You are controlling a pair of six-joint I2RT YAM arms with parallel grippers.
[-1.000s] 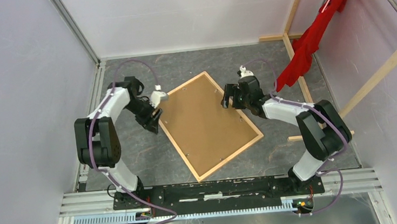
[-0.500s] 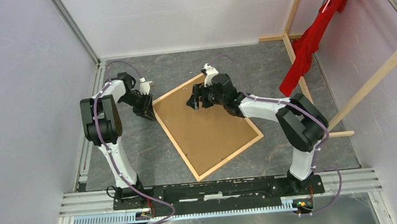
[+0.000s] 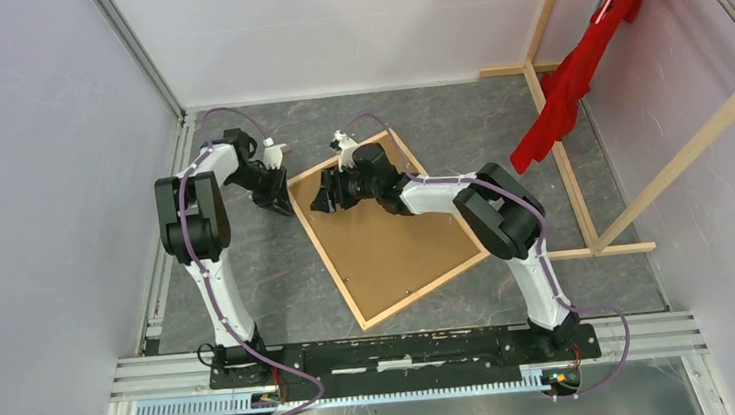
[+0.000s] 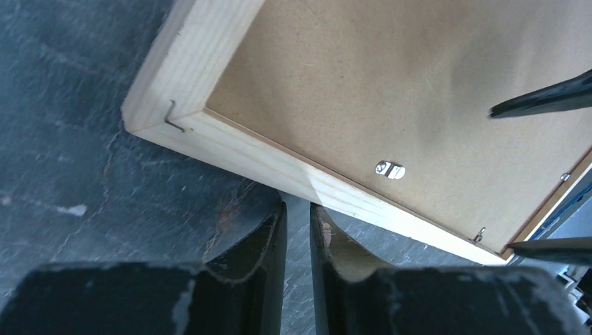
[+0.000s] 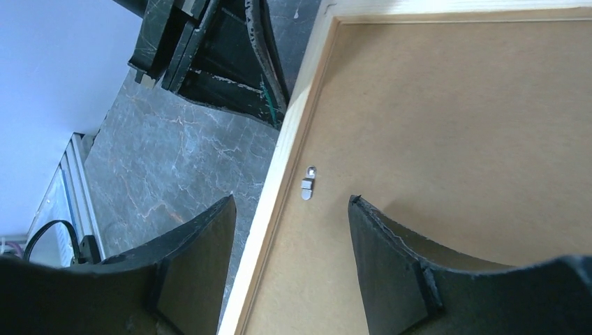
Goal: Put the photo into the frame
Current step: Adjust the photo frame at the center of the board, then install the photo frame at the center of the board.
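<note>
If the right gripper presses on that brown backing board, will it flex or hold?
Probably holds: the flat brown backing board looks like stiff fibreboard, seated inside the light wooden frame under small metal clips. The frame may skid on the smooth dark tabletop.

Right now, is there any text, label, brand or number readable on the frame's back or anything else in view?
None readable in any view.
Light wooden picture frame: no print.
Plain brown backing board: blank.
Small metal turn clip: unmarked.
Red cloth on the rack: no lettering seen.
</note>
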